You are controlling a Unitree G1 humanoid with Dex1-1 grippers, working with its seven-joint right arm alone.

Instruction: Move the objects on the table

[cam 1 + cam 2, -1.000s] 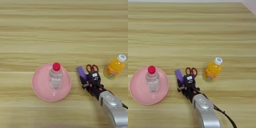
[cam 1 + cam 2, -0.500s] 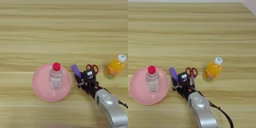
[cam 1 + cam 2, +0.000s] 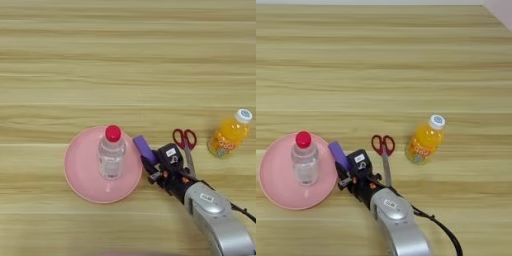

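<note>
Wooden table point(image 3: 125, 60): claw point(image 3: 150, 169) clamped on purple block point(image 3: 143, 148); juice bottle point(image 3: 228, 136) label unreadable.

On the wooden surface point(image 3: 125, 60) there are two bottles: one clear water bottle point(image 3: 111, 154) with a red cap, and one orange juice bottle point(image 3: 229, 135) with a white cap. There is one pink plate point(image 3: 80, 175), one purple block point(image 3: 144, 149) and one pair of red-handled scissors point(image 3: 186, 145). One silver arm point(image 3: 217, 222) shows, bearing one black gripper point(image 3: 155, 170).
</note>
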